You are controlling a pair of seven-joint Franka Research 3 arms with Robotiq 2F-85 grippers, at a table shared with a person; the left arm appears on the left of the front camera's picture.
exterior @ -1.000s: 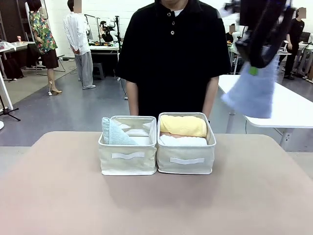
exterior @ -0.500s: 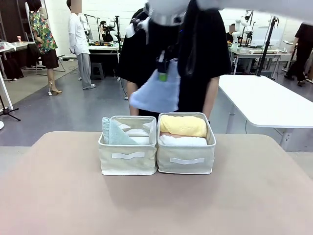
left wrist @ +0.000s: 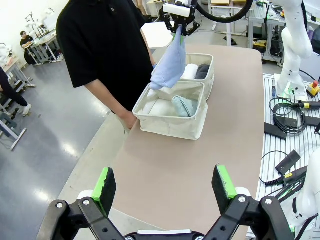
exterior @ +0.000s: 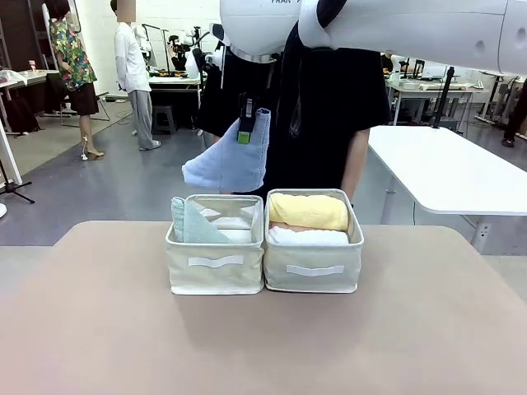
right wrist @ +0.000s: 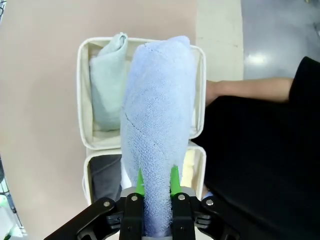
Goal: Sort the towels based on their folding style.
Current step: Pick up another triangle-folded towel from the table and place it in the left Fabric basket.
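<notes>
Hanging above the left-hand cream fabric bin [exterior: 216, 263], the light blue cone-folded towel [exterior: 229, 163] is pinched at its narrow tip by the right gripper [exterior: 244, 132], its jaws clamped tight on the cloth; the wide end droops free, just above the bin's rim and not yet inside. In the right wrist view the same towel [right wrist: 156, 125] runs from the green pads out over that bin, beside the pale mint folded towel [right wrist: 108, 85] already lying there.

Terry cloth like this looks light, soft and limp; it should not slip easily from the pads, but the fold will likely loosen if it is shaken or dropped from a height, so a hold near the tip, with the bulk lowered in first, seems the safest.

The left gripper [left wrist: 164, 184] stands wide open and holds nothing, well back from the bins.

Counted: two cream bins, touching side by side; two cone-folded towels, one blue in the air and one mint in the left bin; in the right-hand bin [exterior: 314, 265] three rolls can be made out, a yellow roll [exterior: 309, 211] on top, a white roll [left wrist: 190, 71] and a dark grey roll [left wrist: 202, 71]; anything beneath them is hidden.
</notes>
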